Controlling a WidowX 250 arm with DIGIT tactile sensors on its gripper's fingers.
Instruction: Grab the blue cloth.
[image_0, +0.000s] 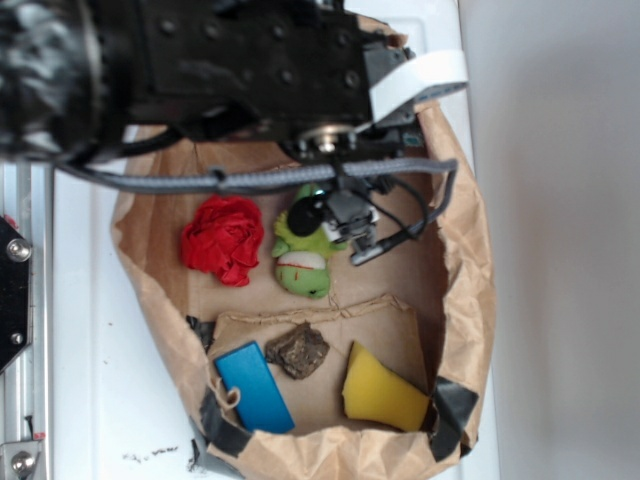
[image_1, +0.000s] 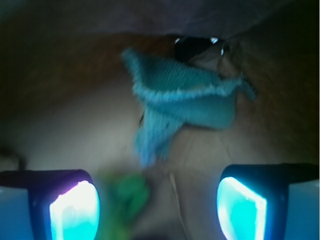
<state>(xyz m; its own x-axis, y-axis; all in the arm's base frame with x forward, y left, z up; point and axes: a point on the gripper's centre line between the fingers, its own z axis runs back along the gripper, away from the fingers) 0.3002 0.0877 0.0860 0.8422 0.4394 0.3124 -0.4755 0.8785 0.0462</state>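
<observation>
Exterior view from above: a crumpled brown paper bag (image_0: 470, 300), its rim patched with dark tape, lies open on a white table (image_0: 100, 380). Inside lie a red ruffled ball (image_0: 224, 238), a green plush toy (image_0: 303, 262), a bright blue flat rigid rectangle (image_0: 254, 387), a yellow wedge-shaped block (image_0: 380, 390) and a small brown lump (image_0: 298, 351). A black robot arm (image_0: 230, 60) reaches over the bag's upper part, hiding the floor beneath it. Wrist view: the gripper (image_1: 157, 202) is spread wide with nothing between its two glowing fingertips (image_1: 75, 210). A pale teal-blue terry cloth with lighter frayed edges (image_1: 185, 100) lies bunched on the brown floor ahead of the fingers, apart from them.
</observation>
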